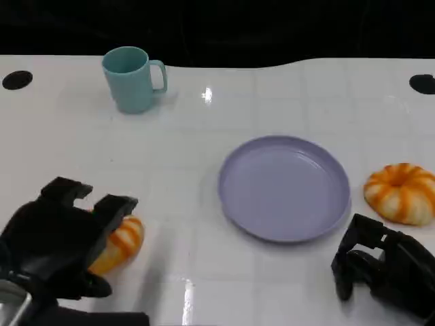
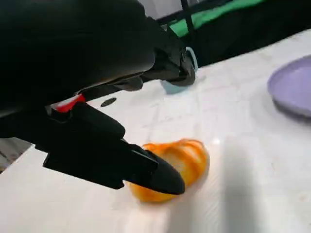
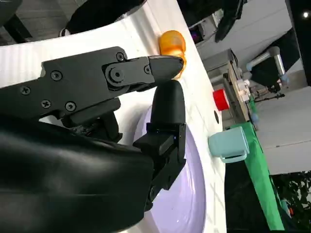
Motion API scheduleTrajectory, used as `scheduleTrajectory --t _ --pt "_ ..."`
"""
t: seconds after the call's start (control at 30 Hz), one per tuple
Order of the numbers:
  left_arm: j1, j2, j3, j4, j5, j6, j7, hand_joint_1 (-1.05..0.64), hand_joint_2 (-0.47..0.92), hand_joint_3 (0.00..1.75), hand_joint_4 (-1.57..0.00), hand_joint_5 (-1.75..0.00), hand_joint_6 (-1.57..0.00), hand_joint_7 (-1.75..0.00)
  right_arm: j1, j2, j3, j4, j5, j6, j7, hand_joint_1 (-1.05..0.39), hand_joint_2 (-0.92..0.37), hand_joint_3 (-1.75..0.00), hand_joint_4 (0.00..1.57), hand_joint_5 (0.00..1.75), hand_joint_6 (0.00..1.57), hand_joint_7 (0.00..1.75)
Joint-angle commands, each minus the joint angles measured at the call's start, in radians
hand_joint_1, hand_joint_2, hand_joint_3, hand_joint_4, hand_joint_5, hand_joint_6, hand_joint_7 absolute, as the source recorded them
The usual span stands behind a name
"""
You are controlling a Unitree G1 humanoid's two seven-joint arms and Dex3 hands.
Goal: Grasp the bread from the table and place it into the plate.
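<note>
The fingers [image 1: 112, 207] of the left hand [image 1: 58, 244] are spread apart over one orange-and-white striped bread [image 1: 121, 243], which lies on the white bench [image 1: 204, 176] at its near left. In the left wrist view one finger tip stands over that bread [image 2: 180, 165] while the other fingers stand well above it, so the bread is not yet touched or gripped; nothing is lifted.

The right hand [image 1: 384, 265] is seen low over the bench at the near right, its fingers [image 1: 350, 261] curled downward with nothing between them. In the right wrist view the right fingers [image 3: 165, 104] are seen reaching out beside the plate.

Two breads are counted. The second bread [image 1: 401, 193], ring-shaped and also striped orange and white, lies on the bench just beside the right edge of the plate, and just beyond the right hand.

One plate [image 1: 284, 188], round and pale purple, is seen at the middle of the bench, between the two breads, with nothing in it. Neither bread is in the plate.

One teal mug [image 1: 132, 78] stands upright at the far left of the bench, handle turned to the right, well apart from everything else. Two dark round marks are seen at the far corners of the bench, one on each side.
</note>
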Motion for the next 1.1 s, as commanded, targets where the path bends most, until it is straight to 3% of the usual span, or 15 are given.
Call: scheduleTrajectory --t 0.03,0.47,0.83,1.1 --pt "-0.056 0.018 -0.050 0.045 0.049 0.044 -0.020 -0.59 0.71 0.00 -0.01 -0.32 -0.20 -0.14 0.005 -0.004 -0.005 0.003 0.004 0.012 0.005 -0.57 -0.92 -0.17 0.75 1.75 0.72 1.49" --pt "-0.276 0.043 -0.171 0.426 -0.021 0.051 0.021 -0.49 0.68 0.00 -0.01 -0.27 -0.21 -0.10 0.015 -0.005 0.002 0.005 -0.031 -0.071 -0.021 -0.59 -0.92 -0.20 0.74 1.75 0.63 1.63" --pt "-0.433 0.039 -0.293 0.740 -0.047 0.088 0.069 -0.51 0.66 0.00 -0.06 -0.23 -0.25 -0.08 0.022 -0.010 0.007 -0.006 -0.036 -0.059 -0.028 -0.61 -0.92 -0.20 0.71 1.75 0.63 1.58" --pt "-0.480 0.047 -0.346 0.854 -0.101 0.079 0.140 -0.48 0.70 0.01 -0.16 -0.27 -0.35 -0.10 0.028 -0.011 0.008 -0.020 -0.037 -0.052 -0.035 -0.59 -0.92 -0.20 0.72 1.75 0.64 1.58"
